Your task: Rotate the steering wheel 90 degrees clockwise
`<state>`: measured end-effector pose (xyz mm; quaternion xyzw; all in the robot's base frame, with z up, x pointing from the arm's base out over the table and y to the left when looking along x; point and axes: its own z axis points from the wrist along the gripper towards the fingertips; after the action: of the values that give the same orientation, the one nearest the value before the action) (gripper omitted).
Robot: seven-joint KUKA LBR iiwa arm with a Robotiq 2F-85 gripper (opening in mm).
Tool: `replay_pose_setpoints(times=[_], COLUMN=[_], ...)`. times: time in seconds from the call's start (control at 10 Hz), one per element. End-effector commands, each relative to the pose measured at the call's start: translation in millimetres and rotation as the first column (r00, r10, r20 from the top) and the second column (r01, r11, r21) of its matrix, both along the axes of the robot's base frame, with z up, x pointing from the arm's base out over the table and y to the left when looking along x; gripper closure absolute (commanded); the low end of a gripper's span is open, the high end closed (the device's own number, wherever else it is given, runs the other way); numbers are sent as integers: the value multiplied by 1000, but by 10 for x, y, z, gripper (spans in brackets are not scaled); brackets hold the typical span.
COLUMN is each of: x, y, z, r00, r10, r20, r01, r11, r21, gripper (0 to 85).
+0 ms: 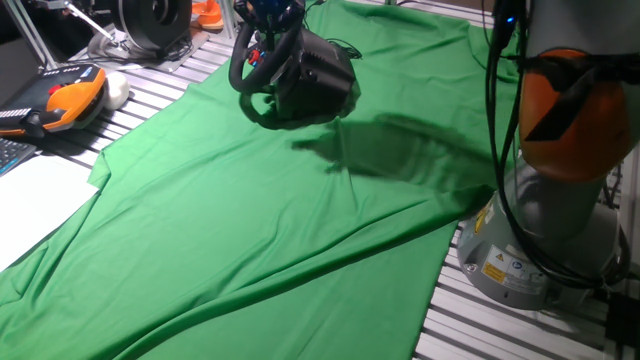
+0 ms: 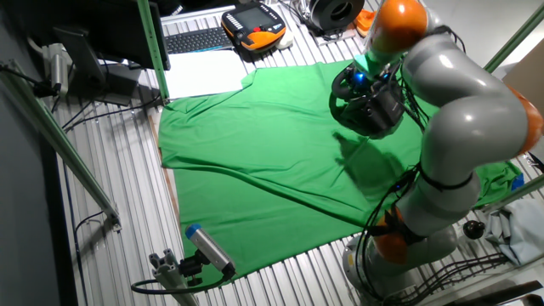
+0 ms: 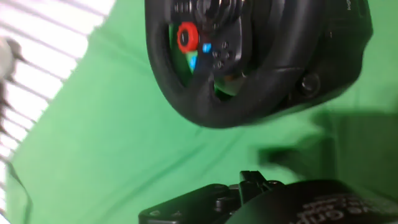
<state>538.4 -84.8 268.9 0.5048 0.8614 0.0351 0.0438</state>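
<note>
The black steering wheel stands tilted on its bulky black base at the far edge of the green cloth. In the other fixed view the wheel sits under my hand. My gripper is at the wheel's top rim and is cut off by the frame edge; it glows blue in the other fixed view. In the hand view the wheel rim and its red hub button fill the top, and a black part of my hand lies at the bottom. The fingertips are hidden.
An orange teach pendant and white paper lie left of the cloth. A round black-and-silver disc device stands behind. A keyboard lies at the far side. My arm's base stands at the right.
</note>
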Motion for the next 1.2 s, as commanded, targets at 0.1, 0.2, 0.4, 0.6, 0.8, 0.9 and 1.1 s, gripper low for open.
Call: replay_pose_setpoints(times=[0.1, 0.2, 0.4, 0.6, 0.8, 0.9, 1.1], x=[-19, -28, -34, -32, -36, -25, -16], y=[32, 55, 57, 57, 76, 79, 92], z=[38, 49, 46, 40, 39, 32, 12], r00=[963, 944, 899, 851, 832, 829, 839], r10=[268, 328, 438, 525, 555, 558, 543], r20=[-27, -26, -15, -13, -15, -17, -11], r01=[-268, -328, -438, -525, -553, -557, -543], r11=[963, 944, 899, 851, 831, 829, 839], r21=[15, 24, 9, 19, 53, 50, 43], gripper=[850, 850, 850, 850, 850, 850, 850])
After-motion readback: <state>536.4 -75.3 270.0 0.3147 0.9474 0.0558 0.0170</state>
